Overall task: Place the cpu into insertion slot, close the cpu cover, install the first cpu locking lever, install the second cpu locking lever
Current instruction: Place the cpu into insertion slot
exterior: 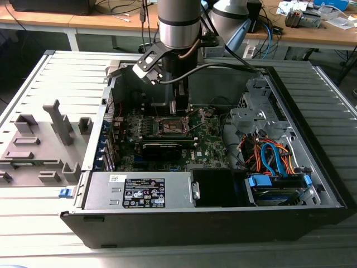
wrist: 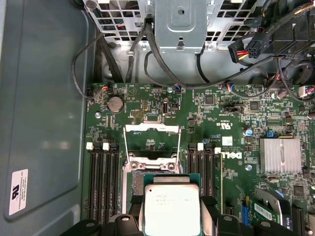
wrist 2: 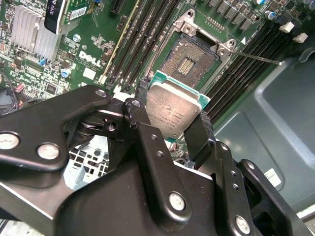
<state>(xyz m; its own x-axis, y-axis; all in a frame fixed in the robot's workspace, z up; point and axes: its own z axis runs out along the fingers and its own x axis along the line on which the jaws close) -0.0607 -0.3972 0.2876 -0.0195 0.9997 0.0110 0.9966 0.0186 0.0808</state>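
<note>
On the exterior view's left, grey holders (exterior: 39,145) are being seen beside the open computer case (exterior: 184,223). Inside it, the green board (exterior: 209,142) is being hovered over by the gripper (exterior: 179,107). The cpu (wrist 2: 172,108) is being pinched between the fingers (wrist 2: 196,132), held near the bare insertion slot (wrist 2: 189,61), not seated. The cpu cover (wrist: 150,128) is being shown swung open. Rightmost, orange and blue cables (exterior: 273,156) are being housed at the case's far end.

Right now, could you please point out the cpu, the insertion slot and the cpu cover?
cpu (wrist 2: 174,110): second wrist view, middle of its silver top.
insertion slot (wrist 2: 189,61): second wrist view, its dark centre.
cpu cover (wrist: 150,128): first wrist view, end bar of the open silver frame.
</note>
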